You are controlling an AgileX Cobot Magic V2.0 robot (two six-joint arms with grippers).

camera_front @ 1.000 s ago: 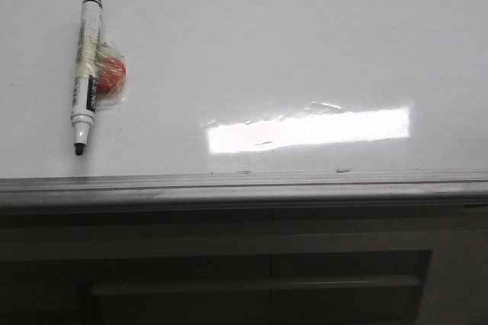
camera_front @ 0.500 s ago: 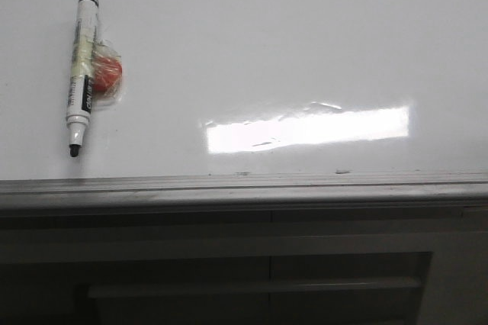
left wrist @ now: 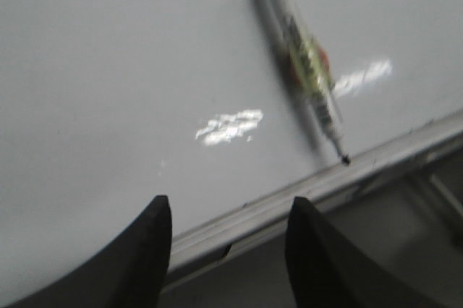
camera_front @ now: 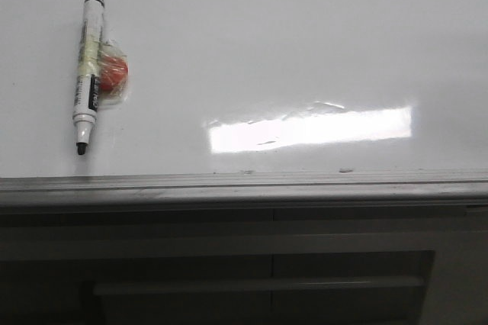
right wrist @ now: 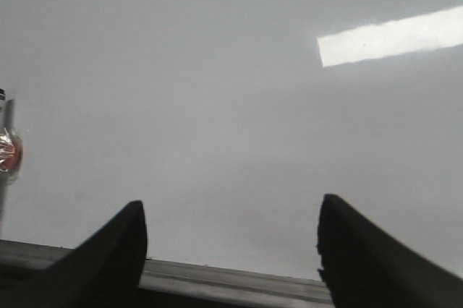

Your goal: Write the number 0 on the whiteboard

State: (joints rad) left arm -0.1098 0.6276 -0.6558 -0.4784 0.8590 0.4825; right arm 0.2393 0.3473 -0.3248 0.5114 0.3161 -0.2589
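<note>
Nothing legible anywhere. The marker [camera_front: 87, 73], lying at about ten o'clock on the whiteboard [camera_front: 305, 35] in the front view, carries a dark printed label along its barrel, but the lettering is too small and blurred to read. No written stroke shows on the board.

The marker [left wrist: 304, 62] is smeared by motion blur in the left wrist view, its label unreadable (the front view's print is too small too). In the right wrist view it is cut off at the left edge. Both grippers' fingers run off the lower edges.
</note>
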